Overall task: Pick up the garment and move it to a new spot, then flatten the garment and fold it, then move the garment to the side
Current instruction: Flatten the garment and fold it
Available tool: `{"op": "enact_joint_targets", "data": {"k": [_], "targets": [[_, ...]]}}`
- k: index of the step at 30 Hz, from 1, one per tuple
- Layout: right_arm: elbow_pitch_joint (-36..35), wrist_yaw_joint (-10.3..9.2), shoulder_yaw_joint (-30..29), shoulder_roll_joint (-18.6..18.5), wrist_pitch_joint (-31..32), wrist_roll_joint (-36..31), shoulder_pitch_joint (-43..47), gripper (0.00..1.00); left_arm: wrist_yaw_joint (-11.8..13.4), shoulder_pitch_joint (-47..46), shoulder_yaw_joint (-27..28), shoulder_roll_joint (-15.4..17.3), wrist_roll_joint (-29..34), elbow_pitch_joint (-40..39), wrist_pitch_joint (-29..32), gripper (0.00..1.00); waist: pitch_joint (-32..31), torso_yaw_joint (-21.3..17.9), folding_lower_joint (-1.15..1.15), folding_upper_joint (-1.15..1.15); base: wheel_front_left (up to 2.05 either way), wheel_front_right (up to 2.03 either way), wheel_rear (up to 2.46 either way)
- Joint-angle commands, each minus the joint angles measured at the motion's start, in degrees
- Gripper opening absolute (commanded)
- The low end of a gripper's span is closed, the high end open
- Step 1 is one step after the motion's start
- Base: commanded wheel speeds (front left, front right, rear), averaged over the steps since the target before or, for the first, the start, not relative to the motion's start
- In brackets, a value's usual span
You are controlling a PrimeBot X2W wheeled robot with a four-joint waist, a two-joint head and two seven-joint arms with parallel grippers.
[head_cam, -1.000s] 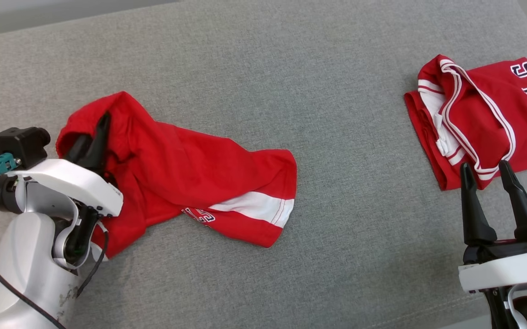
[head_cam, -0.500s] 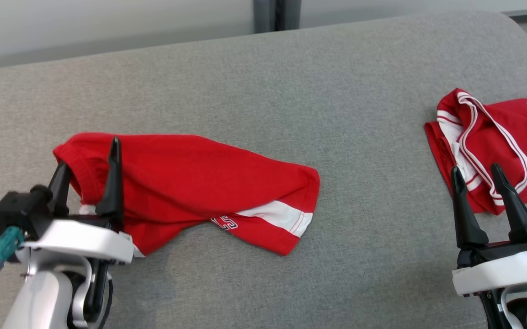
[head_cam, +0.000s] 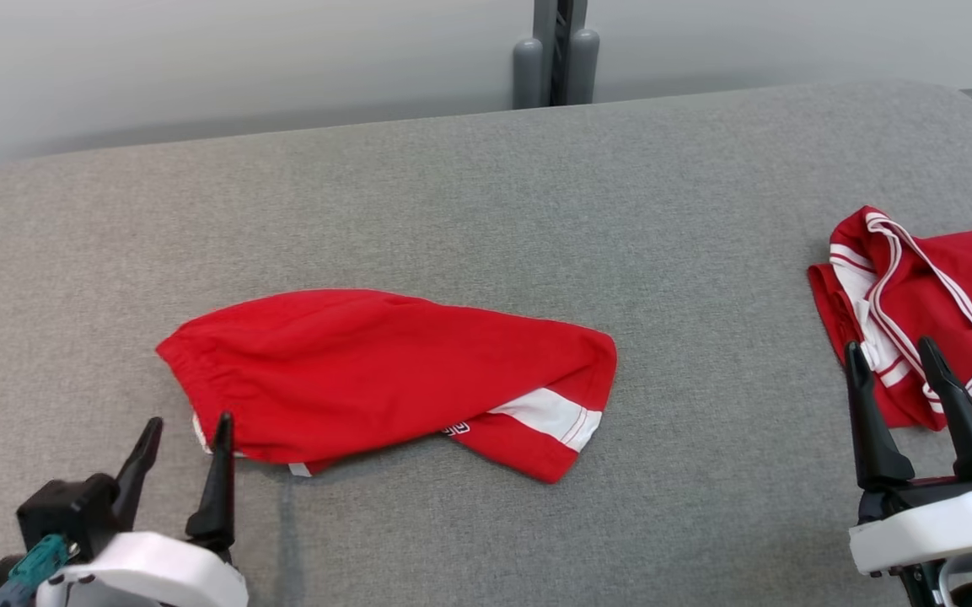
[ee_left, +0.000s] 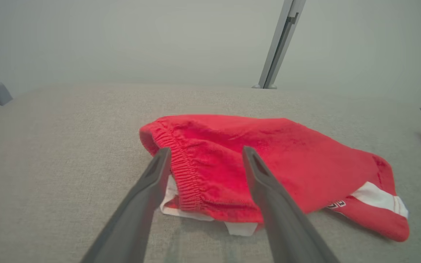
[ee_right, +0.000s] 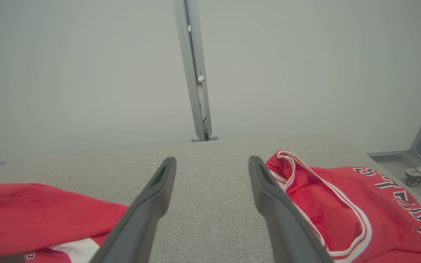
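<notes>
Facing the shorts (ee_left: 305, 164), left wrist view catches their gathered waistband (ee_left: 183, 175).

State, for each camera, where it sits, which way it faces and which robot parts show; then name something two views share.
Head view: on the head, looking forward and down at the grey padded surface; left end effector lower left, right end effector lower right.
Left wrist view: on the left wrist, looking along its fingers at the red shorts.
Right wrist view: on the right wrist, looking along its fingers, folded jersey at right.
Shared: all show the red shorts.
</notes>
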Motion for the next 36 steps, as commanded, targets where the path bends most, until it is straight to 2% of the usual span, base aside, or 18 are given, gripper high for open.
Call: {"op": "enact_joint_targets", "data": {"k": [1, 5, 12, 17, 29, 32, 36], "targets": [[-0.2, -0.02, -0.6, -0.2, 0.2, 0.1, 0.5, 1.00, 0.5, 0.8, 0.6, 0.3, 0.0, -0.5, -0.7, 1.00, -0.4, 0.6, 0.00, 0.00, 0.00, 0.00, 0.00], [-1.0, -0.02, -1.7, -0.3, 0.5, -0.4, 1.2, 1.00, 1.6, 2.0, 1.2, 0.5, 1.6, -3.2, -3.1, 1.00, -1.1, 1.8, 0.00, 0.00, 0.00, 0.00, 0.00], [-2.7, -0.03, -0.9, -1.0, 2.0, -1.3, 1.6, 1.00, 2.0, -2.3, 0.0, 0.5, 5.2, -8.8, -6.8, 1.00, -2.4, 2.9, 0.00, 0.00, 0.00, 0.00, 0.00], [-3.6, -0.03, 0.7, -1.1, 3.0, -1.5, 2.5, 1.00, 2.7, -2.9, -1.2, 1.5, 7.3, -9.2, -5.8, 1.00, -3.2, 2.4, 0.00, 0.00, 0.00, 0.00, 0.00], [-3.3, -0.02, 1.3, -1.6, 2.9, -1.0, 1.5, 1.00, 3.2, -2.4, -1.5, 1.3, 6.6, -9.1, -5.0, 1.00, -2.1, 2.6, 0.00, 0.00, 0.00, 0.00, 0.00], [-2.9, -0.02, 4.6, -3.3, 3.9, -1.9, -0.8, 1.00, 3.3, -3.5, -1.6, 1.1, 6.6, -9.3, -4.9, 1.00, -0.8, 3.5, 0.00, 0.00, 0.00, 0.00, 0.00], [-0.7, -0.03, 15.1, -7.4, 5.8, -2.1, -6.1, 1.00, 3.1, -4.7, -1.9, 0.8, 6.5, -9.0, -5.4, 1.00, 1.3, 5.4, 0.00, 0.00, 0.00, 0.00, 0.00]]}}
